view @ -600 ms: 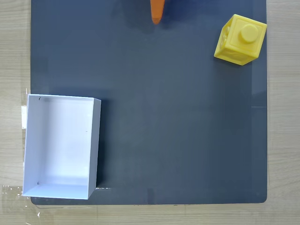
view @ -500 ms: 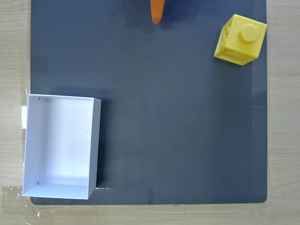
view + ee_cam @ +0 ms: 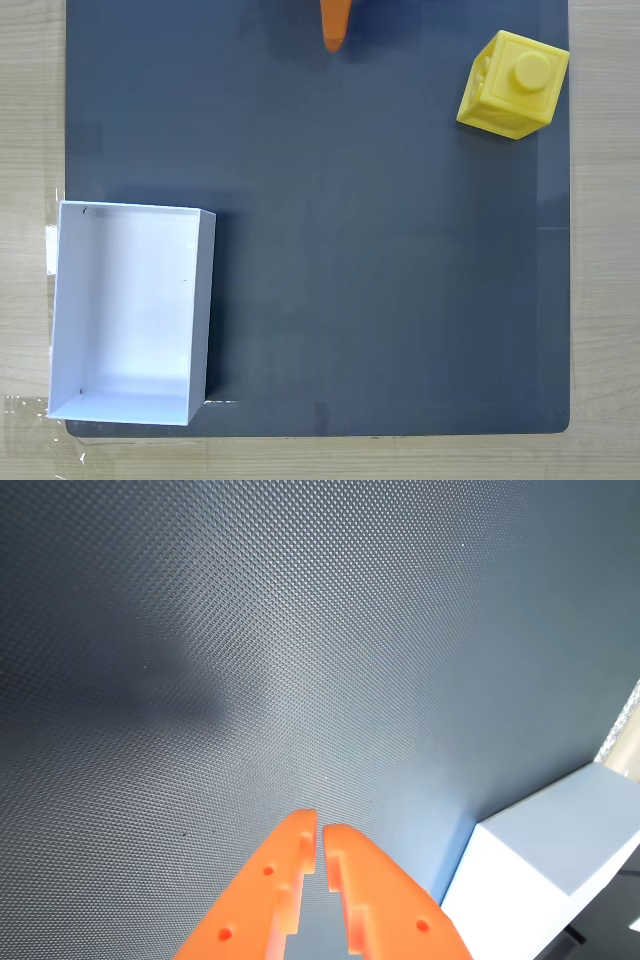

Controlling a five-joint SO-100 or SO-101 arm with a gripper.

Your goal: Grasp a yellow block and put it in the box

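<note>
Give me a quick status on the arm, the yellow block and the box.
Gripper shut, empty, over bare mat. Yellow block untouched at the mat's top right in the fixed view. Box empty, bottom left. Nothing lying between them.

This looks like a tabletop test setup on a desk, of the lab or hobby-bench kind, though the room itself is out of frame. A pale wood-grain counter (image 3: 30,120) shows along the left, right and bottom edges of the fixed view, and a dark grey, finely textured rectangular work mat (image 3: 380,280) covers most of it. Clear tape (image 3: 30,415) at the lower left of the frame lies on the wood.
</note>
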